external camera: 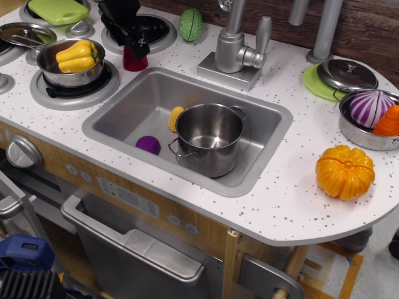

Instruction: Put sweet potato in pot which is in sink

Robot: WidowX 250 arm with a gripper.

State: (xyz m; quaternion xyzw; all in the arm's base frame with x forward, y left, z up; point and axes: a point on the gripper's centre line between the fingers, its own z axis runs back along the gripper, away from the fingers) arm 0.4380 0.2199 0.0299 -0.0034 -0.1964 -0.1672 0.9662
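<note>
Dark red sweet potato upper left of frame, gripped from above by black pincer; steel pot in sink, centre.

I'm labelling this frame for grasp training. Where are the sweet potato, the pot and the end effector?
sweet potato (133, 60): only view, on its red lower body under the end effector.
pot (215, 163): only view, on its front outer wall.
end effector (135, 48): only view, between the black fingertips, over the potato's top.

The pot sits in the sink. The sweet potato stands on the table, just behind the sink's back-left corner.
</note>
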